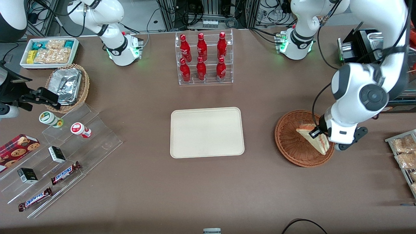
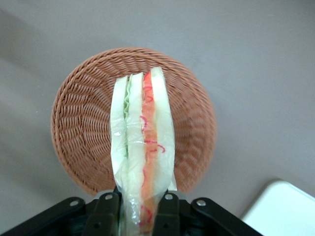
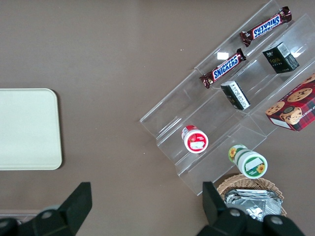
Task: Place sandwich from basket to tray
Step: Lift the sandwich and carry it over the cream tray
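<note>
Black fingers (image 2: 106,216) of the gripper (image 2: 137,214) clamp the sandwich (image 2: 142,147) above the basket (image 2: 78,128).

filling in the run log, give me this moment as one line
phase: lift | claw: shut on sandwich, above basket | sandwich: clear of basket floor | tray: bare, awaiting sandwich

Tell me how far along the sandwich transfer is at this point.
Done: the gripper has its jaws shut on the sandwich, which hangs lifted above the reddish-brown wicker basket. In hand: it is still over the basket, not yet carried sideways. Left: moving it to the cream tray, which holds nothing, and releasing it there.
</note>
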